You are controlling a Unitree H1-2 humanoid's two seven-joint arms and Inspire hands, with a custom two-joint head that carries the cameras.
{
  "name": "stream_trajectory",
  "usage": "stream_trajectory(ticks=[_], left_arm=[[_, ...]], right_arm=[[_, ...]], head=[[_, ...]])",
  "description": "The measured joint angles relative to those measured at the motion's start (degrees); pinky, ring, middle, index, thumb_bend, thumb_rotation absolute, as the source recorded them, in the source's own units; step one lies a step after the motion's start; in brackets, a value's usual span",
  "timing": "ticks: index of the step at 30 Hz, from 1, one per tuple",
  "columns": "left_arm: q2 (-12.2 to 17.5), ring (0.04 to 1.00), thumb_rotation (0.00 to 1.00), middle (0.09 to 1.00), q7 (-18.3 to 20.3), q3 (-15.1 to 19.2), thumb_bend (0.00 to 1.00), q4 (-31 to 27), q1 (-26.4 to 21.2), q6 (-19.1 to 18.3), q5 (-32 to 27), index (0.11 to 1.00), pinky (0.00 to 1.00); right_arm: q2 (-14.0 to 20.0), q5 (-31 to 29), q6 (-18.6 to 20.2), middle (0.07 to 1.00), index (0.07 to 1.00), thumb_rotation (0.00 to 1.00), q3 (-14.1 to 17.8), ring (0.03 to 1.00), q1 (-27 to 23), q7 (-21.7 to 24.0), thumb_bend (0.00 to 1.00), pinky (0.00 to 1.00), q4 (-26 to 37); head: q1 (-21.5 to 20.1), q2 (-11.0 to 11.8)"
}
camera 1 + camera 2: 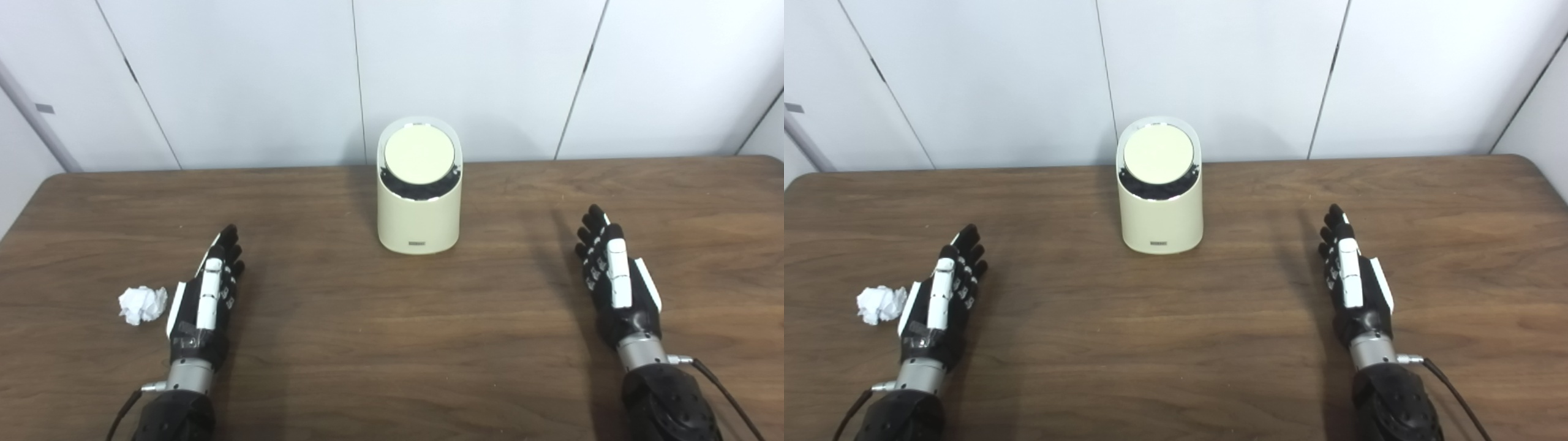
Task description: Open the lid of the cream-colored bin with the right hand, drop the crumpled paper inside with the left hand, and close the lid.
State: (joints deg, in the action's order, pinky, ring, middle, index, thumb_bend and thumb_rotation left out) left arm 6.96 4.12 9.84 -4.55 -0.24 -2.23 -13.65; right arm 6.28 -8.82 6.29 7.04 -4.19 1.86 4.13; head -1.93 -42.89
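A cream-colored bin stands upright at the middle back of the wooden table. Its round lid sits tilted toward me in the slanted top, with a dark gap showing along its lower edge. A white crumpled paper lies on the table at the near left. My left hand rests just right of the paper, open, fingers straight and pointing away, holding nothing. Far right of the bin, my right hand is likewise open and flat with nothing in it.
White wall panels rise right behind the table's far edge, close behind the bin. A grey vertical bar stands at the far left. Bare wood lies between the two hands and in front of the bin.
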Motion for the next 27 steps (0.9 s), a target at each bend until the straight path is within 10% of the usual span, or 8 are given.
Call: stream_trajectory(ticks=[27], left_arm=[[-0.22, 0.991, 0.86, 0.979, 0.05, 0.1, 0.43, -0.05, 0.23, 0.16, 0.38, 0.963, 1.0]], right_arm=[[0.16, 0.23, -0.02, 0.994, 0.983, 1.0, -0.22, 0.991, 0.01, 0.08, 0.49, 1.0, 0.0]], head=[[0.0, 2.54]])
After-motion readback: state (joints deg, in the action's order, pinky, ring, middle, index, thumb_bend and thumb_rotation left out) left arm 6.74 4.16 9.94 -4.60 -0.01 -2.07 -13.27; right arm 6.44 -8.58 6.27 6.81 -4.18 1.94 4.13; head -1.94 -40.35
